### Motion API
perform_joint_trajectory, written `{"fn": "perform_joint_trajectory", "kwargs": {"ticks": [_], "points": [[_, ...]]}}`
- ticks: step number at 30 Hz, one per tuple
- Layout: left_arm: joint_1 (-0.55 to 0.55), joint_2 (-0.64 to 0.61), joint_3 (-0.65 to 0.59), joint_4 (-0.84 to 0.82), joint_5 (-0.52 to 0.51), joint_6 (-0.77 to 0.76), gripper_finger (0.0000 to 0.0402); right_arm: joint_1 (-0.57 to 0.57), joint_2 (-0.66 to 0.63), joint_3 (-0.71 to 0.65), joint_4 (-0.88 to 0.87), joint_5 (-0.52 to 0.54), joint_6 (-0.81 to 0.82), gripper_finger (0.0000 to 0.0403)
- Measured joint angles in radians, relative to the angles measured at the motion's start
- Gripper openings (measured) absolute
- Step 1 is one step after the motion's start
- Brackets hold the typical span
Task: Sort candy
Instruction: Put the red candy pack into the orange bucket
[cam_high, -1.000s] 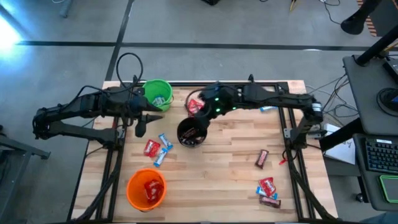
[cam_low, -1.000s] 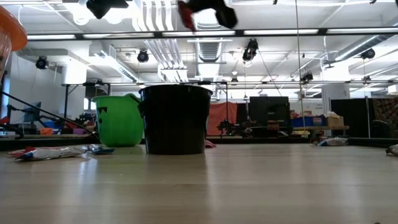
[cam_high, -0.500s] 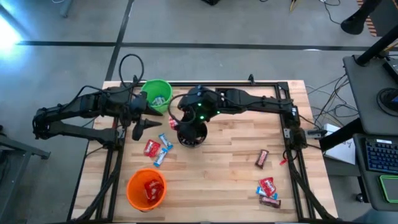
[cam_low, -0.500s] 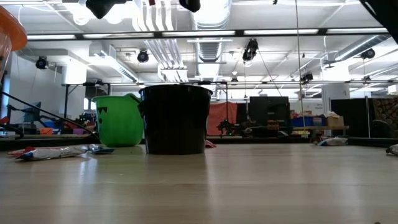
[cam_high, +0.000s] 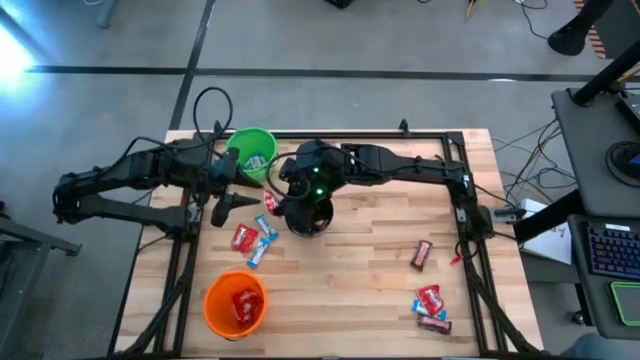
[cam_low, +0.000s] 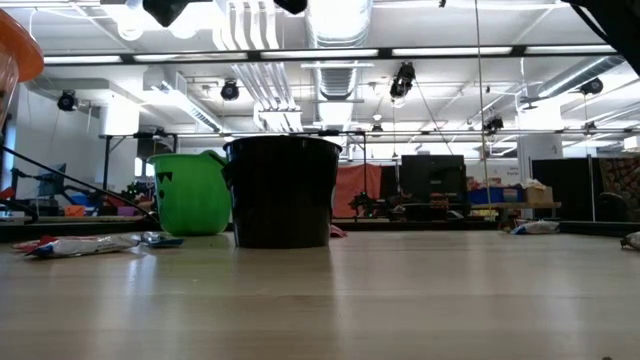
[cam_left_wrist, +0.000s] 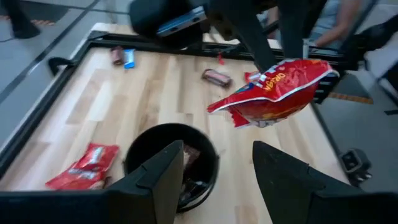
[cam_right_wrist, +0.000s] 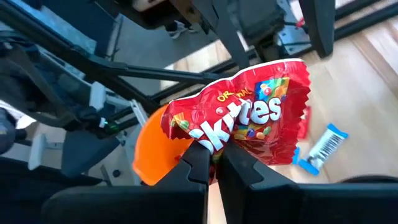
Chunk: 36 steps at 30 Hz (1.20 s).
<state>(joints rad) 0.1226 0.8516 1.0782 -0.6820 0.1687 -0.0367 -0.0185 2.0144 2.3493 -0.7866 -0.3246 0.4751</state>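
Above black cup (cam_high: 309, 216), right end effector (cam_right_wrist: 213, 163) pinches red candy (cam_right_wrist: 249, 121); left end effector (cam_left_wrist: 214, 180) wide, beside.

A black cup (cam_low: 282, 191) stands just beside a green cup (cam_low: 190, 194) on the table (cam_low: 400, 300).

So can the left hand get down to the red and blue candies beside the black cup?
Probably yes. The left hand is open and empty, high above the table. The right hand, holding a Skittles bag, hangs over the black cup, close but not between.
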Motion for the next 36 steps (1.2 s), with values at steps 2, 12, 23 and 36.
{"fn": "perform_joint_trajectory", "kwargs": {"ticks": [2,12,23,36], "points": [[0.000,0.007,0.000,0.021,0.031,0.002,0.0175,0.001,0.000,0.000,0.014,-0.008,0.000,0.0008],[0.000,0.027,0.000,0.093,0.107,0.028,0.0175,-0.002,0.002,0.000,0.016,-0.020,-0.014,0.0008],[0.000,0.050,0.001,0.169,0.183,0.033,0.0166,-0.002,0.002,0.000,0.063,-0.054,-0.015,0.0008],[0.000,0.092,0.008,0.182,0.291,0.019,0.0165,-0.014,0.002,0.000,0.056,-0.056,-0.015,0.0008]]}}
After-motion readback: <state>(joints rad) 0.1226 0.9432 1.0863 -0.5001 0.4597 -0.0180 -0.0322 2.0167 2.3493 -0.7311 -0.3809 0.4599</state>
